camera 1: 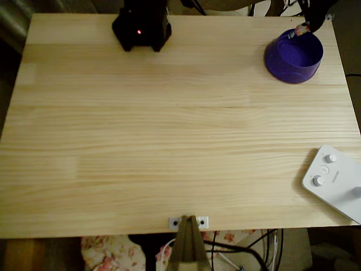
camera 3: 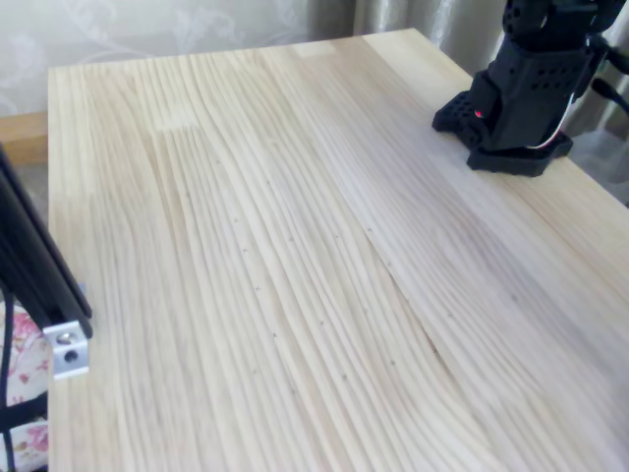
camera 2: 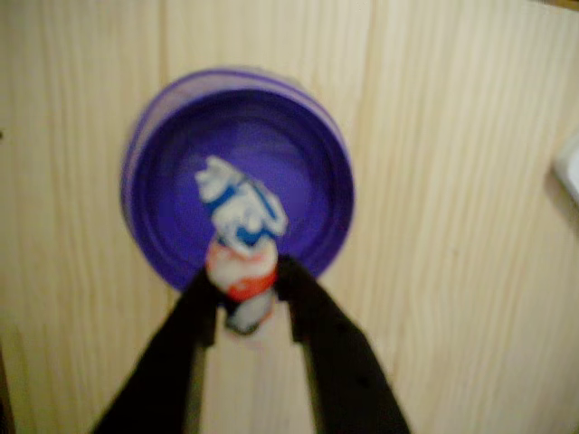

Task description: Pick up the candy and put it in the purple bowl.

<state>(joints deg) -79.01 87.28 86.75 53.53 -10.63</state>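
Observation:
The purple bowl (camera 1: 294, 56) stands at the table's far right corner in the overhead view. In the wrist view the bowl (camera 2: 298, 163) lies straight below. My gripper (camera 2: 251, 303) is shut on the candy (camera 2: 242, 249), a small wrapped sweet with a white and blue twisted end and an orange band. The candy hangs above the far part of the bowl's inside. In the overhead view the gripper (camera 1: 302, 29) holds the candy (camera 1: 297, 31) over the bowl's far rim.
The arm's black base (camera 1: 141, 25) stands at the table's far edge, also seen in the fixed view (camera 3: 516, 93). A white device with buttons (camera 1: 334, 179) lies at the near right corner. A metal bracket (camera 1: 188, 222) sits on the near edge.

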